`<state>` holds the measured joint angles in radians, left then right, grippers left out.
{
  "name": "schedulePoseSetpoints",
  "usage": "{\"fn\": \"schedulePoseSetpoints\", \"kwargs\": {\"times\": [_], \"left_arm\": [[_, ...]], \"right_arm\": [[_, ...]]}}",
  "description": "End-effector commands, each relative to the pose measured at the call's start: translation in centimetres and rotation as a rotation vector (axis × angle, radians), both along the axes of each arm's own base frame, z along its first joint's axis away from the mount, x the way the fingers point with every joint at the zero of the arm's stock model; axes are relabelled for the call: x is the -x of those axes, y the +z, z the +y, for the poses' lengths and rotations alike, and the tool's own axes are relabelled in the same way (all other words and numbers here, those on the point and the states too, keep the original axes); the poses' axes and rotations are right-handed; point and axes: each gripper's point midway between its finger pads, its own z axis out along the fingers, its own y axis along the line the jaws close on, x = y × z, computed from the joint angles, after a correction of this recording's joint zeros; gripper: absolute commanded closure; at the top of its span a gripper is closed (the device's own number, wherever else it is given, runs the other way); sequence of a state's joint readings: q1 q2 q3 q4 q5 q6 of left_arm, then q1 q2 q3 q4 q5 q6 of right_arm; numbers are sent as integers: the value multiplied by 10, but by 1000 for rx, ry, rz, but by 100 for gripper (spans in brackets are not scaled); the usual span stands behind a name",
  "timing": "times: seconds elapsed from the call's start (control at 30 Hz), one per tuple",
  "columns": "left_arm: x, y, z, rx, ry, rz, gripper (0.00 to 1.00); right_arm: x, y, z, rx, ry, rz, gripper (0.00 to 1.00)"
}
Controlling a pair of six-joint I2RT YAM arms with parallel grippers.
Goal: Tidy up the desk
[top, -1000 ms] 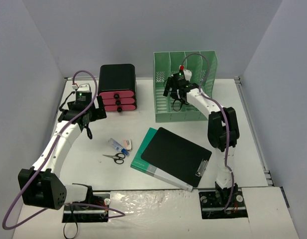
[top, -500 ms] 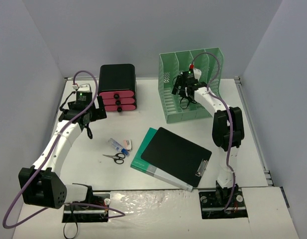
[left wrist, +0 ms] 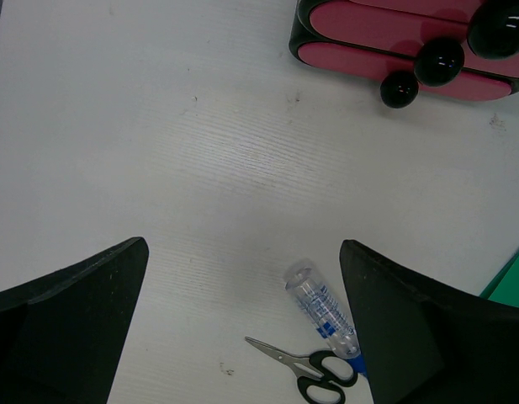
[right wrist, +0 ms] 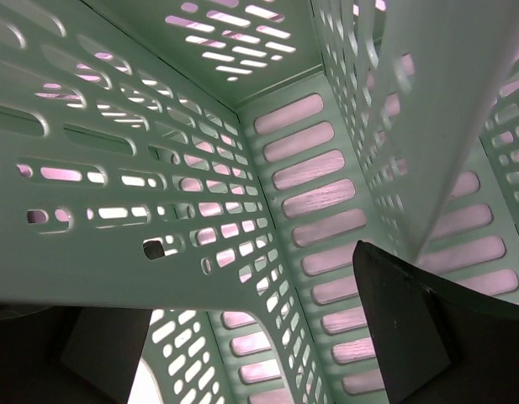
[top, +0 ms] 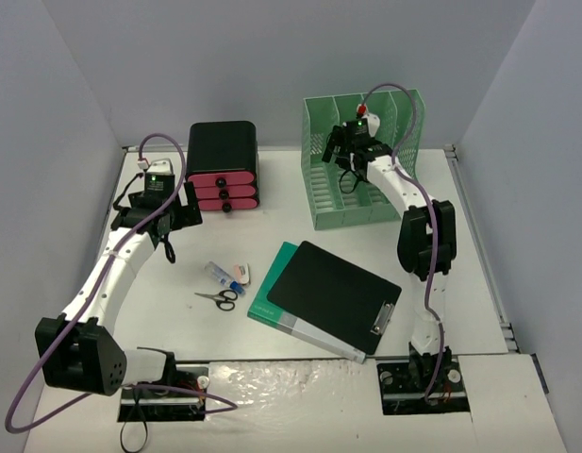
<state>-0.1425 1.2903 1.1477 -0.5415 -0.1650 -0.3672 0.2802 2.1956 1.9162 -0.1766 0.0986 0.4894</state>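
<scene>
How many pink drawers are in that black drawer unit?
3, stacked in the black drawer unit at the desk's far side, left of the green file rack: top drawer, middle drawer, bottom drawer. None looks hidden.

Downward look at a white, faintly ribbed bench (left wrist: 200, 168), framed by the two dark fingers (left wrist: 74, 328) of the left gripper (left wrist: 242, 252), spread wide and holding nothing. At top right, part of a black drawer unit (left wrist: 368, 42) with pink fronts and three round black knobs (left wrist: 438, 61). Low and right of centre, a clear tube (left wrist: 322, 320) with blue print, lying flat. Just beside it, small black-handled scissors (left wrist: 305, 370). At the right edge, a green corner (left wrist: 507, 273)
</scene>
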Motion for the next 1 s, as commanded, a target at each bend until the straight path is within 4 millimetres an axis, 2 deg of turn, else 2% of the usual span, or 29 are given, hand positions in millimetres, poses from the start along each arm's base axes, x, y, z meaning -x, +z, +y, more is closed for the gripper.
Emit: {"fn": "schedulePoseSetpoints", "kwargs": {"times": [0.0,0.07,0.17,0.23,0.3,0.4,0.47,0.53,0.73,0.83,0.97], "left_arm": [[-7,26,4,-10,7,-83,3],[-7,25,4,-6,5,-84,3],[-8,22,3,-1,5,-81,3],[-9,22,2,3,3,-84,3],[-9,21,2,5,3,-85,3],[-11,20,1,10,5,-88,3],[-12,20,0,16,3,-89,3],[-13,19,-1,23,4,-90,3],[-16,20,-3,33,6,-97,3],[-18,20,-3,37,9,-100,3],[-21,17,-5,47,11,-97,3]], "right_arm": [[7,45,9,-42,8,-85,8],[21,42,11,-43,0,-65,8],[39,57,22,-56,22,-76,8],[52,74,29,-48,34,-105,8],[63,104,33,-40,33,-158,8],[80,130,47,-42,62,-190,7],[89,140,56,-47,91,-194,7],[98,145,68,-75,125,-187,7],[113,139,113,-132,254,-155,8],[108,128,139,-148,321,-131,8],[96,132,172,-174,402,-149,8]]}}
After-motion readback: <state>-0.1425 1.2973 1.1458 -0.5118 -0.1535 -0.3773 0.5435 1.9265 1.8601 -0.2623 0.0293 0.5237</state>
